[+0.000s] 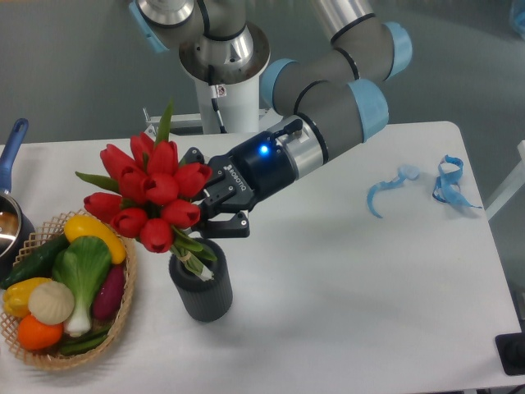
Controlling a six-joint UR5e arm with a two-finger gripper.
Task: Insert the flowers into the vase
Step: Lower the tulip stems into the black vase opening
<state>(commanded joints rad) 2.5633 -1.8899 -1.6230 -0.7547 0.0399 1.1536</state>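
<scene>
The flowers point(152, 193), a bunch of red tulip buds with green leaves, lean to the left with their green stems still above the mouth of the vase point(202, 289). The vase is short and dark grey, and stands upright on the white table. My gripper point(207, 194) reaches in from the right at the height of the buds, just above the vase. Its black fingers point(228, 225) stand apart on either side of the rightmost buds. The bunch is held between the fingers, its stem ends hanging below. The buds hide the fingertips in part.
A wicker basket point(123, 316) with toy vegetables sits just left of the vase. A pot with a blue handle point(11, 152) is at the left edge. Blue ribbon pieces point(447, 185) lie at the far right. The arm's base point(223, 66) stands behind.
</scene>
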